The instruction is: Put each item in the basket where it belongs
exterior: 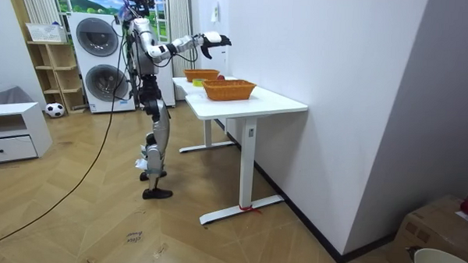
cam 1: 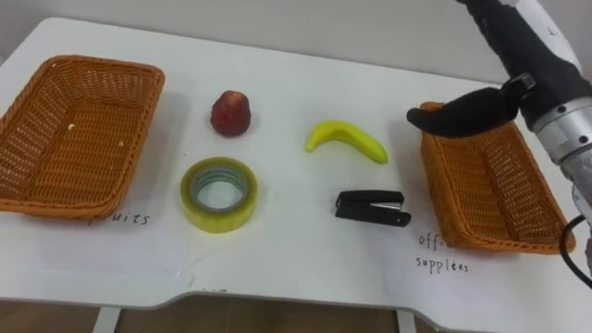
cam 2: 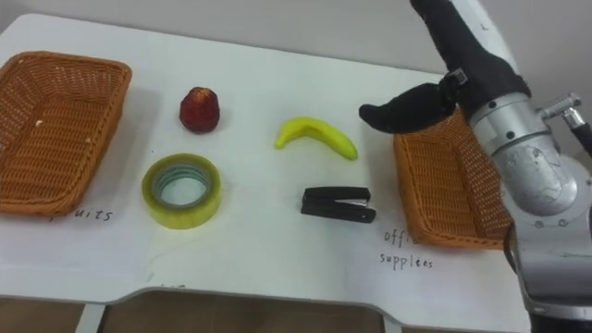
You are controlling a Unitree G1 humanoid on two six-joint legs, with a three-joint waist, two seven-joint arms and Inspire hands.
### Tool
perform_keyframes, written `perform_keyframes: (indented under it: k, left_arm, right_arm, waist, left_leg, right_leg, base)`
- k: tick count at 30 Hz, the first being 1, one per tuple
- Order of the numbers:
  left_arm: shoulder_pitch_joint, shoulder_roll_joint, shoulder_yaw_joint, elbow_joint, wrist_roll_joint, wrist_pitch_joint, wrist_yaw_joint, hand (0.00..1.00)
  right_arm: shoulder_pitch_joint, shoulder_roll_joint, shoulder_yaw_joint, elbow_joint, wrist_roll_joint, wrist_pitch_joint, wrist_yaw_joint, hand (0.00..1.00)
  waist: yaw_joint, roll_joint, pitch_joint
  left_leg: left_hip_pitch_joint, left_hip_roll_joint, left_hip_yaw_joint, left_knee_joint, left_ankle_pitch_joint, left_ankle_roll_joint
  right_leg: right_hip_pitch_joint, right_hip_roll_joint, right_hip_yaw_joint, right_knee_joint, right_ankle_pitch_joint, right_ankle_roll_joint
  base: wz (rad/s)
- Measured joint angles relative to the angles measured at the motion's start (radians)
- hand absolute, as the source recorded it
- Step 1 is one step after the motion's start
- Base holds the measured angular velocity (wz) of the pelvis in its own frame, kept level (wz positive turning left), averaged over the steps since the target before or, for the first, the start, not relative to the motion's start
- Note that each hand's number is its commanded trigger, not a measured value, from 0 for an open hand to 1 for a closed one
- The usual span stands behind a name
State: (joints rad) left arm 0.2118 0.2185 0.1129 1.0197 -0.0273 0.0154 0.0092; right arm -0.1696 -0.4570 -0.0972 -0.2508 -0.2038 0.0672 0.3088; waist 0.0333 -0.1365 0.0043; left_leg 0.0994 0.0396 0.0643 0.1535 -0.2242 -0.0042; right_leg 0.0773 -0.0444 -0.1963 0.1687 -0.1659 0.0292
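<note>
My right hand hangs in the air above the near-left rim of the right-hand basket. Its fingers are stretched out loosely and point toward my left, and there is nothing in them. The hand touches neither the basket nor any of the things on the table. The basket beneath it is a woven orange tray with nothing inside, and a handwritten label sits on the tabletop just in front of it.

Just to the left of my fingertips, the banana lies on the white surface with its curve arching away from me. Nearer to me than the banana lies the black stapler, flat and closed, between the banana and the table's front edge and close beside the basket's left wall.

Farther left, the roll of yellowish tape lies flat with its hole facing up. Behind it stands a red fruit, apart from the roll. At the far left sits the second woven basket, also bare inside, with another handwritten label at its near-right corner.

From the room view, I stand upright at the table's long front side with my right arm held out over it, and two stacked washing machines stand behind me.
</note>
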Motion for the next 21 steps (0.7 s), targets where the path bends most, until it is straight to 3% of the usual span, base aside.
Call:
perform_keyframes:
  k: [9,13,21]
  left_arm:
    - [-0.011,-0.002,0.002,0.0,0.0,0.0,-0.003,0.0]
    - [-0.023,-0.003,0.001,0.0,0.0,-0.005,-0.004,0.0]
    - [-0.025,-0.003,0.001,0.0,0.0,-0.015,-0.01,0.0]
  right_arm:
    - [0.001,0.0,0.027,0.0,-0.043,0.0,0.118,0.0]
    - [0.035,0.0,0.03,-0.001,-0.075,0.0,0.151,0.0]
    - [0.076,0.001,0.046,-0.01,-0.087,0.0,0.214,0.0]
  waist:
    - [0.012,0.009,0.006]
    - [0.03,0.007,0.0049]
    - [0.033,0.009,0.0046]
  left_leg:
    - [-0.002,0.0,0.0,0.0,0.0,0.0]
    - [-0.001,0.001,-0.002,0.0,0.0,0.0]
    - [-0.001,0.0,-0.011,0.001,0.0,0.0]
  right_leg:
    - [-0.009,0.0,0.003,0.0,0.0,0.0]
    - [-0.008,0.0,0.002,0.0,0.0,0.0]
    - [-0.007,0.0,0.005,0.0,0.0,0.0]
  base:
    - [0.0]
    - [0.0]
    - [0.0]
